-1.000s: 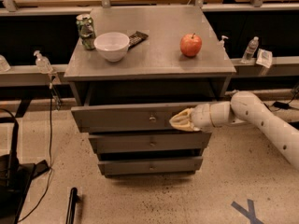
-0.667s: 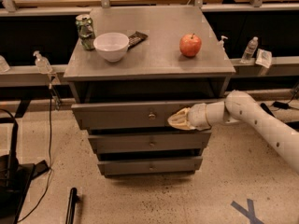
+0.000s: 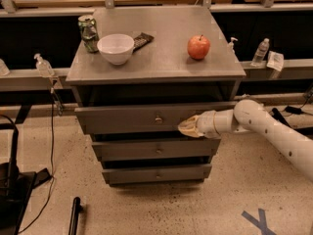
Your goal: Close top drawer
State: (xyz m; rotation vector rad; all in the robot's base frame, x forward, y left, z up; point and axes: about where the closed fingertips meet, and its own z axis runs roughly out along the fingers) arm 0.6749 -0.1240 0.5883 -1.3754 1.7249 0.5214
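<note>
The top drawer [image 3: 127,119] is a matte grey drawer with a wide flat front and a small round knob [image 3: 158,119] at its centre. It stands pulled out a little from the grey cabinet [image 3: 156,58], with a dark gap above its front. My gripper [image 3: 186,128] comes in from the right on a white arm and rests against the lower right part of the drawer front, right of the knob.
Two shorter drawer fronts [image 3: 156,150] sit below. On the cabinet top stand a white bowl [image 3: 116,48], a green can [image 3: 88,33], a dark packet [image 3: 142,39] and a red apple [image 3: 198,47]. Small bottles [image 3: 262,51] sit on rails at the sides. Cables lie on the floor at left.
The gripper has stayed pressed on the drawer front, and the drawer front has moved slightly back toward the cabinet. The gap above it looks narrower.
</note>
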